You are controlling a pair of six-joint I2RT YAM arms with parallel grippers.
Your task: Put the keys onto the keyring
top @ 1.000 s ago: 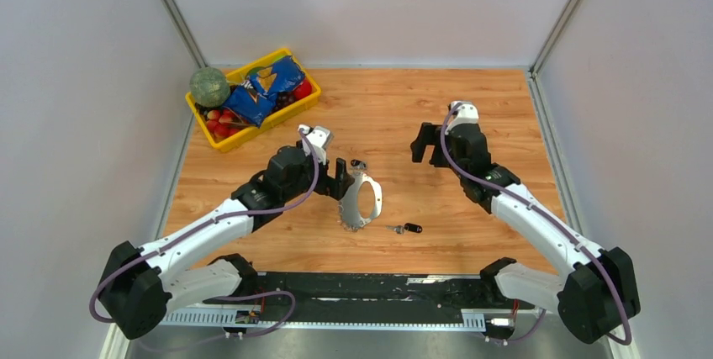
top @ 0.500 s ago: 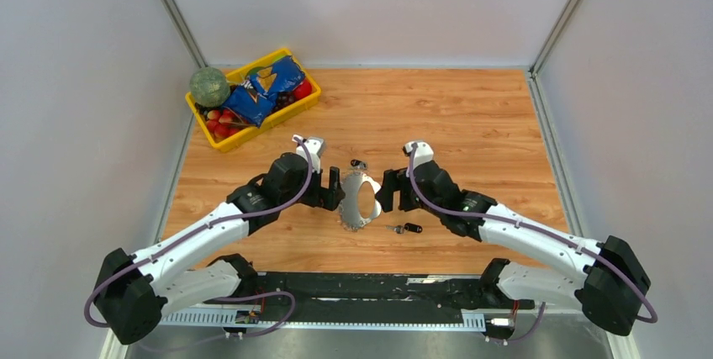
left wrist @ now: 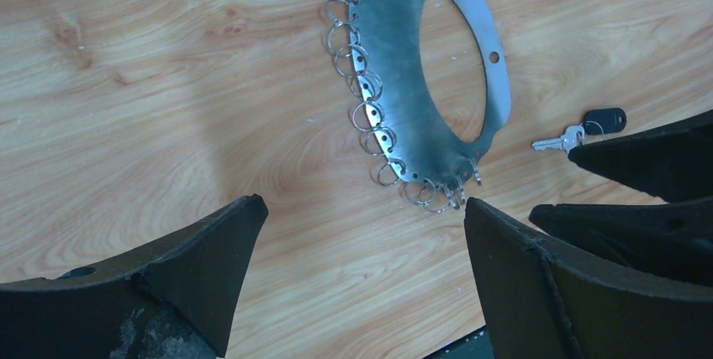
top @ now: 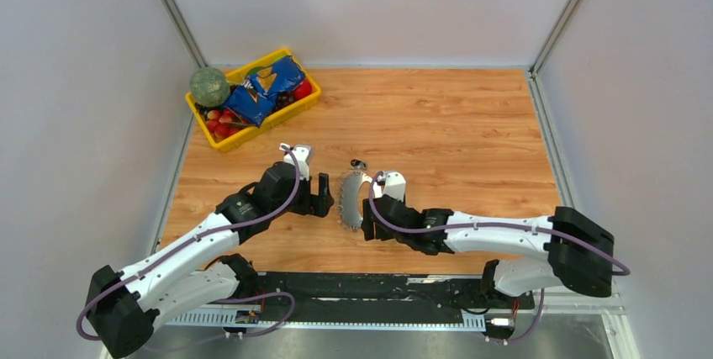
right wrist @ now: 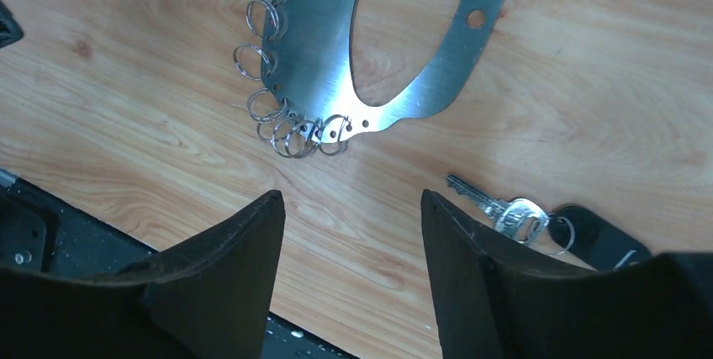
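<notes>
The keyring (top: 349, 199) is a flat silvery oval plate with a fringe of small split rings along its left edge, lying on the wood. It also shows in the left wrist view (left wrist: 395, 81) and the right wrist view (right wrist: 311, 48). A silver key (right wrist: 496, 208) with a black head (right wrist: 597, 237) lies just right of the plate's near end and also shows in the left wrist view (left wrist: 557, 141). My left gripper (top: 324, 199) (left wrist: 361, 208) is open and empty, left of the plate. My right gripper (top: 368, 223) (right wrist: 351, 199) is open and empty above the wood at the plate's near end, the key beside its right finger.
A small dark key-like item (top: 359, 163) lies at the plate's far end. A yellow bin (top: 269, 124) with snack bags, red fruit and a green ball (top: 209, 87) stands at the back left. The black table edge (right wrist: 50, 233) is close below the right gripper.
My right arm has swung in from the back right to the plate's near end, covering the key in the top view. My left gripper has drawn back to the left, off the plate.
</notes>
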